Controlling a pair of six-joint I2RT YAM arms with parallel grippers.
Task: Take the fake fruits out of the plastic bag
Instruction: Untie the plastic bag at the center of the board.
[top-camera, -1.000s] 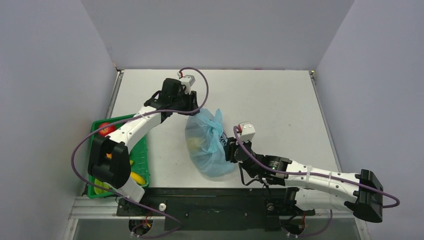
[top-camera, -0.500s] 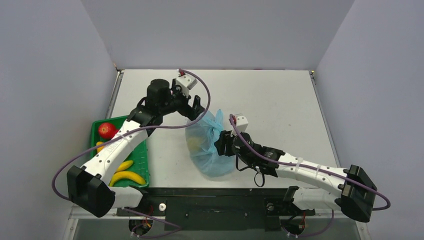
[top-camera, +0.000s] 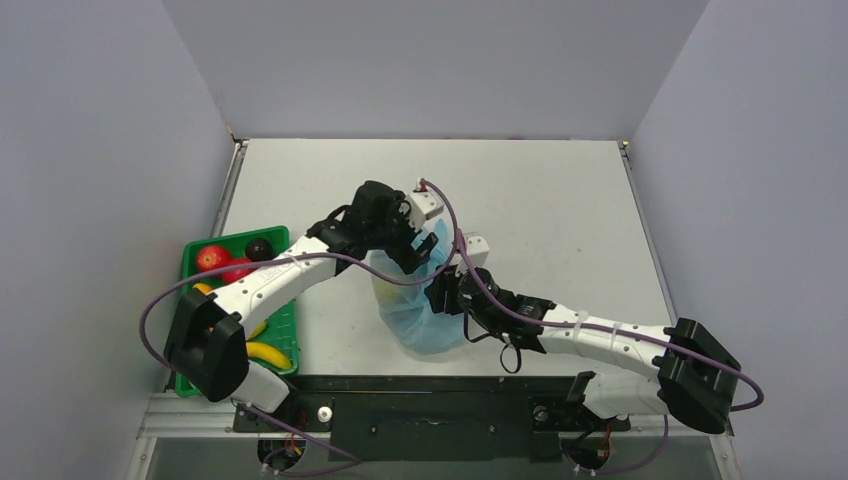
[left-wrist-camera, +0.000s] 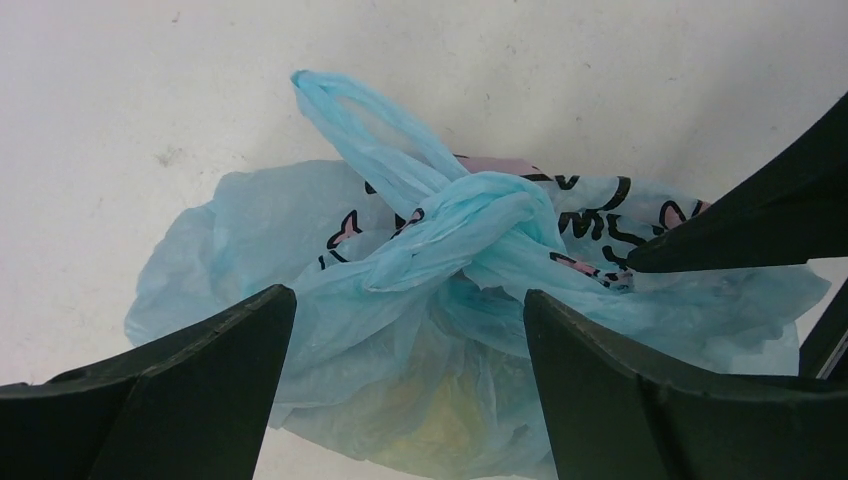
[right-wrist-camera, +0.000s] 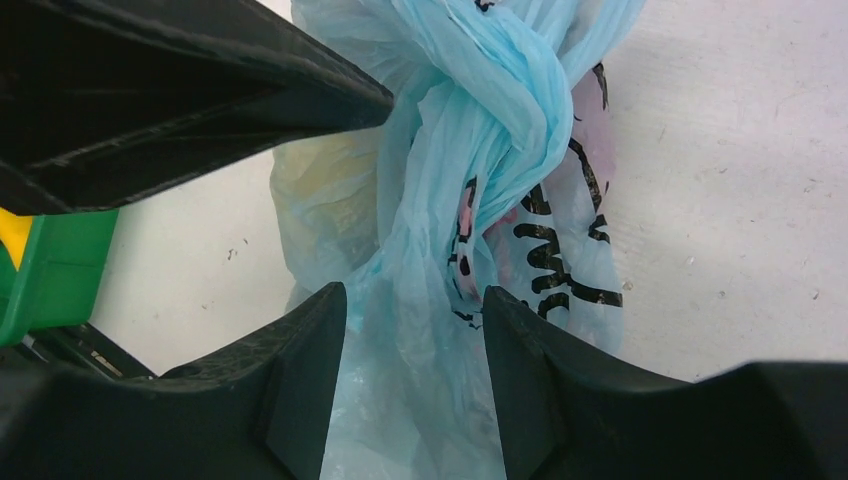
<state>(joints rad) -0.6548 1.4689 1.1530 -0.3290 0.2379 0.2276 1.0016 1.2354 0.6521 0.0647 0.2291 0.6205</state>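
The light-blue plastic bag (top-camera: 425, 320) lies on the table with its handles tied in a knot (left-wrist-camera: 465, 225). A yellow fruit (left-wrist-camera: 455, 425) shows faintly through the film; the other fruits in the bag are hidden. My left gripper (top-camera: 408, 252) hovers open over the knot, its fingers (left-wrist-camera: 200, 380) straddling the bag's top. My right gripper (top-camera: 440, 296) is open at the bag's right side, its fingers (right-wrist-camera: 290, 380) on either side of a fold of the bag (right-wrist-camera: 420, 330). A dark round fruit (top-camera: 259, 248) sits in the green tray.
The green tray (top-camera: 283, 318) stands at the near left table edge with red apples (top-camera: 212, 259) and yellow bananas (top-camera: 265, 353). The two grippers are close together over the bag; the left finger (right-wrist-camera: 200, 90) crosses the right wrist view. Grey walls enclose the table.
My left gripper has swung right and nearer, from the bag's far-left corner to above the knot. My right gripper has moved slightly left onto the bag. The tray's dark fruit is now uncovered.
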